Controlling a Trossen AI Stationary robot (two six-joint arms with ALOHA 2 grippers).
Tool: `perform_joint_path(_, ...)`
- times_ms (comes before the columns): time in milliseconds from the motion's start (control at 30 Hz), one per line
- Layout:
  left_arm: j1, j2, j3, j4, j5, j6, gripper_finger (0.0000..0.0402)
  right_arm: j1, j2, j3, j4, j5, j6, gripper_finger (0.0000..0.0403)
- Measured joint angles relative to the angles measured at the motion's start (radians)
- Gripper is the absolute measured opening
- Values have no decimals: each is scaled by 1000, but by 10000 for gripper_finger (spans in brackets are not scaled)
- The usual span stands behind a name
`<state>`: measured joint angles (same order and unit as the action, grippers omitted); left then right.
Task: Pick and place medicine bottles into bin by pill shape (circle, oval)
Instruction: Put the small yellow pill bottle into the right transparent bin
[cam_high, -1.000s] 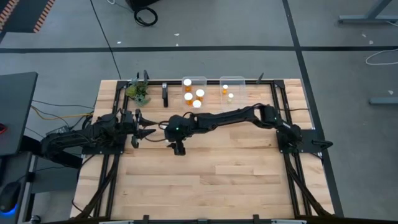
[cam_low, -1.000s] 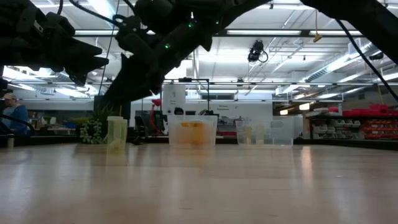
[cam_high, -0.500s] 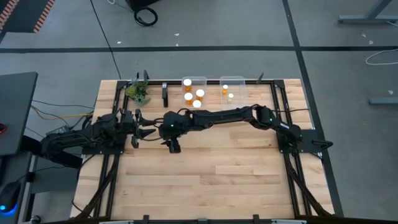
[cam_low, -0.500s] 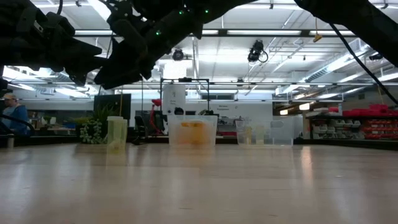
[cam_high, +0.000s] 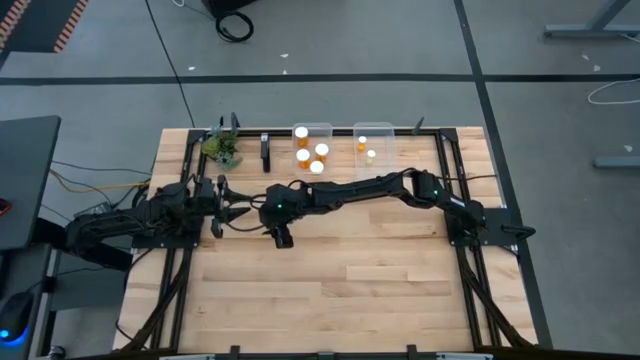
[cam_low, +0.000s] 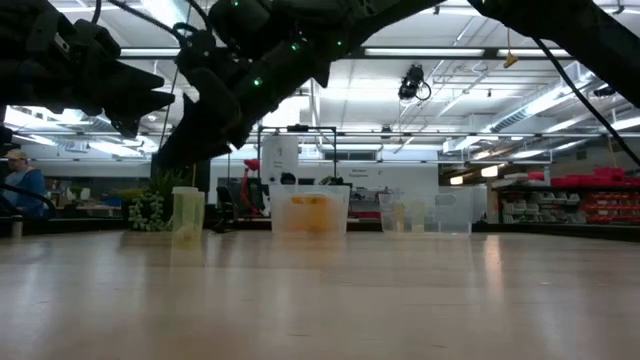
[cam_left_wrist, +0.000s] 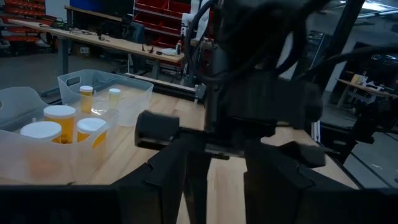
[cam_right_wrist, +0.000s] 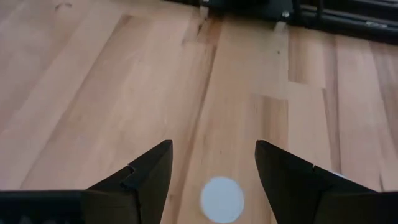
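Right end effector (cam_right_wrist: 211, 171) spread wide, empty, above white-capped medicine bottle (cam_right_wrist: 221, 199) on pale wooden bench (cam_right_wrist: 93, 81). Off-centre descent could topple bottle.

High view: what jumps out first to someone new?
The right arm, stretched across the table's far half, its open right gripper pointing down over a white-capped bottle. Behind it, two clear bins at the far edge: left bin with four medicine bottles, right bin with two. The left gripper waits beside.
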<state>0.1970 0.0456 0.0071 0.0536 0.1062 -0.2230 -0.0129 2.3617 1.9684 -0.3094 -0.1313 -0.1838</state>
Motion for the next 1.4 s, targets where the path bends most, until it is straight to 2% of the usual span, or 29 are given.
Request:
perform_joint_path(433, 0, 0, 0, 0, 0, 0, 172, -19, 0, -119, 122, -1, -20, 236)
perform_joint_path(733, 0, 0, 0, 0, 0, 0, 172, -32, 0, -141, 130, -1, -13, 235)
perform_joint_path(1400, 0, 0, 0, 0, 0, 0, 172, -31, 0, -141, 123, -1, -10, 173)
